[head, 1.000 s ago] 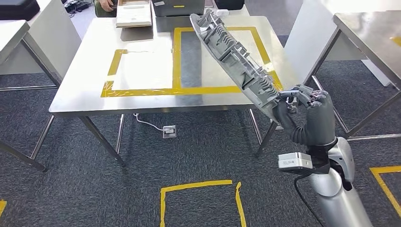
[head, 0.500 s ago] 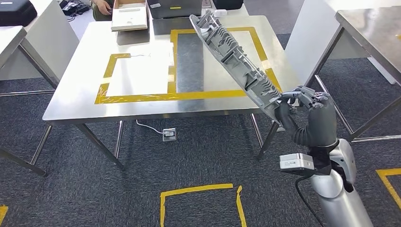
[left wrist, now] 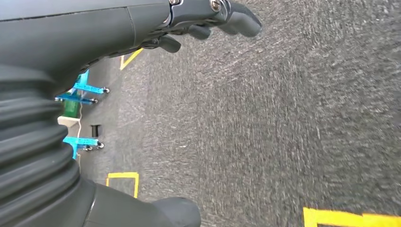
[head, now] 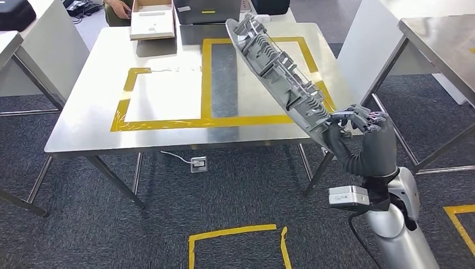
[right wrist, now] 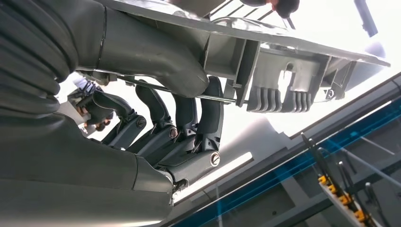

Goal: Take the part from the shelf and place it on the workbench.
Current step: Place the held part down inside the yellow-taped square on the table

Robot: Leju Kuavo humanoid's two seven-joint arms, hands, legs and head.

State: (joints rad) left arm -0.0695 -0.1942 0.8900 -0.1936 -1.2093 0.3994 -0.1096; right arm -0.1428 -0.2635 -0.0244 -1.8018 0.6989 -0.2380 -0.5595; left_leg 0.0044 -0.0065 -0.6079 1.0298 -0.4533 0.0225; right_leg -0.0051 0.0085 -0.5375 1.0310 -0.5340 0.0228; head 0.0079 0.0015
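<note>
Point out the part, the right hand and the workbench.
part [head: 278,70]: head view, ribbed middle of the panel.
right hand [head: 374,147]: head view, back of the hand.
workbench [head: 84,129]: head view, bare steel outside the yellow tape.

Colour and pattern reference

Grey ribbed part [head: 278,69], gripped by the dark grey right hand [head: 367,139]; beyond the hand, bare-steel workbench [head: 89,131] carrying yellow tape outlines [head: 205,120]; below the hand, dark speckled carpet [head: 235,190] with a yellow tape square [head: 235,231].

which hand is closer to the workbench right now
Right. The right hand holds the grey part over the workbench edge; the left hand hangs over carpet.
</note>
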